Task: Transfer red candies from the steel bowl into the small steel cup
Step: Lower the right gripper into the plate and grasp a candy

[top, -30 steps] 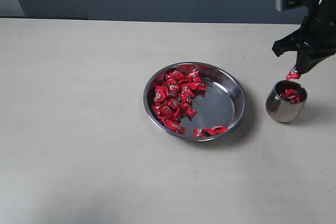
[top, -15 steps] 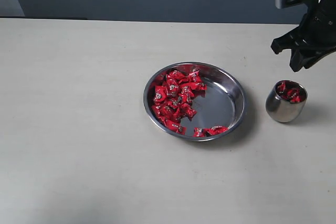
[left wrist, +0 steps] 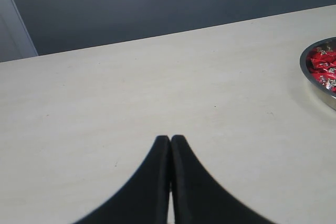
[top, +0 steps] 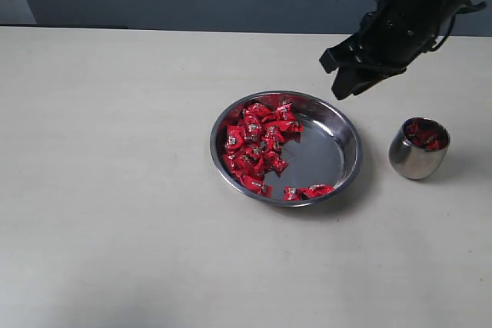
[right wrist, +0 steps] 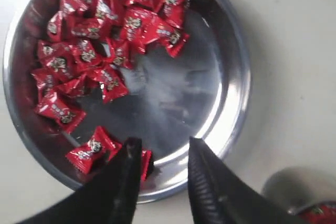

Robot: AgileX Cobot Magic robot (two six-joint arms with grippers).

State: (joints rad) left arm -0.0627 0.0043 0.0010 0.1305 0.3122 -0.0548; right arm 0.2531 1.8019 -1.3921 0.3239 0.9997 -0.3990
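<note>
My right pincer (top: 344, 76) is spread and empty, hanging above the far right rim of the bowl (top: 327, 155) as the exterior view shows it. Closest to it, in the right wrist view, a stray candy (right wrist: 89, 150) lies by the rim just beside one fingertip, and a second is partly hidden behind that finger. The stray candy's long axis, twisted end to twisted end, runs roughly along the line from one fingertip to the other. I judge I must turn my wrist to close across its short side.

Beyond it, the heap of candies (top: 256, 144) fills the bowl's left half. They point every way, and bare steel lies between them and my pincer. The next pick therefore lies lower and toward the left of the exterior view.

The cup (top: 419, 151) stands upright on the worktop (top: 115, 190), right of the bowl and apart from it, with a few candies inside. My left pincer (left wrist: 170, 142) is pressed together and well apart from the bowl, so my right arm is plainly the nearer.
</note>
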